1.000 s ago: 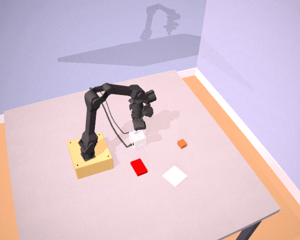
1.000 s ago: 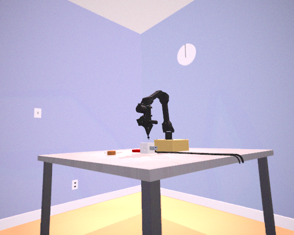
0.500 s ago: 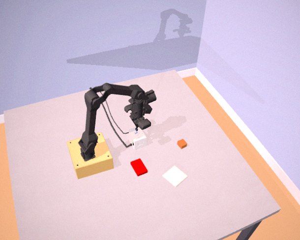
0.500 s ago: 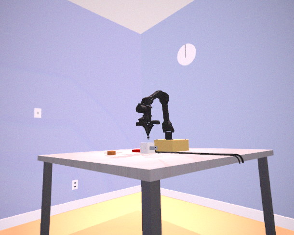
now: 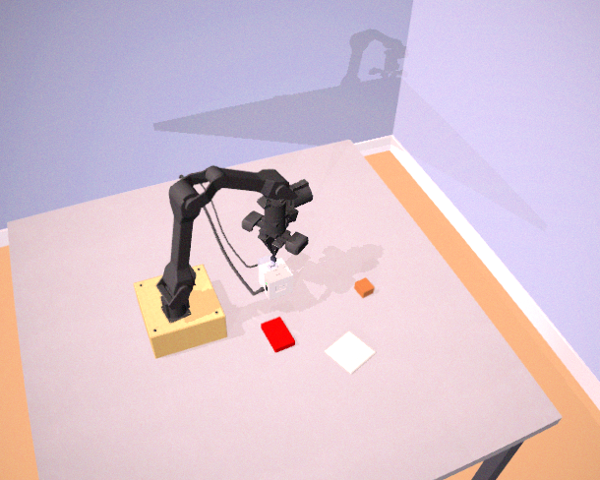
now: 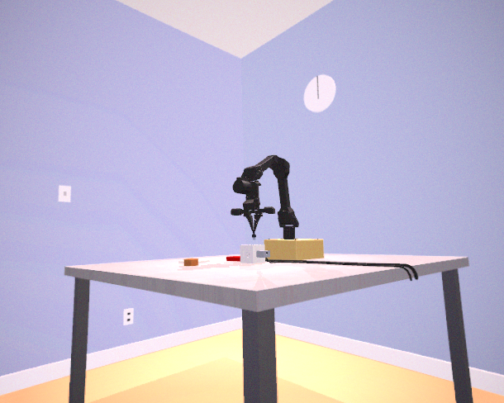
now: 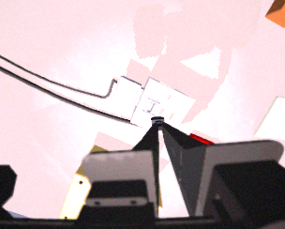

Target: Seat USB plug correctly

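The white power cube (image 5: 278,286) (image 6: 249,253) (image 7: 165,102) stands on the table in front of the arm's base. Its top socket (image 7: 152,106) shows empty in the wrist view. My gripper (image 5: 272,256) (image 6: 253,234) (image 7: 159,126) points straight down just above the cube's top. It is shut on the small dark USB plug (image 7: 157,119) (image 6: 253,238), which sits at the fingertips clear of the socket. A second plug (image 6: 263,253) (image 7: 113,85) sits in the cube's side, with dark cables (image 5: 227,255) (image 6: 357,263) (image 7: 52,84) leading away.
The arm stands on a wooden base block (image 5: 200,325) (image 6: 300,248). A red block (image 5: 277,333) (image 6: 231,258) (image 7: 201,139), a flat white tile (image 5: 349,351) (image 7: 274,124) and a small orange cube (image 5: 364,287) (image 6: 190,262) (image 7: 277,11) lie near the power cube. The cables hang over the table edge (image 6: 411,272).
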### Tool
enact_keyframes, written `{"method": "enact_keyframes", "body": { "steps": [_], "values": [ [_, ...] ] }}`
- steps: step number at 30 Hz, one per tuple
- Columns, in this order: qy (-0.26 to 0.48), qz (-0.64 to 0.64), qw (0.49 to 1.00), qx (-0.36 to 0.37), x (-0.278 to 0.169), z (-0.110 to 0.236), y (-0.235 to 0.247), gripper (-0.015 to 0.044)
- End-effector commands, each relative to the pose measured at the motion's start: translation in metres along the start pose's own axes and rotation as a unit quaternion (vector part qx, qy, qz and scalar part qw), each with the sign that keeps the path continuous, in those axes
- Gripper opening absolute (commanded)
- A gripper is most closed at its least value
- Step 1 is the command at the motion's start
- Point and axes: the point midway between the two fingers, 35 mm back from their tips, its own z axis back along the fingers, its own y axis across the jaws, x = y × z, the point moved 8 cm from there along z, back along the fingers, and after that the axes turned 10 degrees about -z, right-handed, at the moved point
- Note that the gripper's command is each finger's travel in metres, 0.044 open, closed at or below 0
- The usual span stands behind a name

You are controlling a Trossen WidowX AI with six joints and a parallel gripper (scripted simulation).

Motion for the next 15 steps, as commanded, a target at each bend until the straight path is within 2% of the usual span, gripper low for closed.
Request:
{"method": "enact_keyframes", "body": {
  "steps": [1,15],
  "values": [
    [0.001,0.04,0.999,0.0,-0.0002,-0.0003,0.0,0.0],
    [0.001,0.222,0.975,0.0,-0.0002,-0.0003,0.0,0.0]
  ]
}}
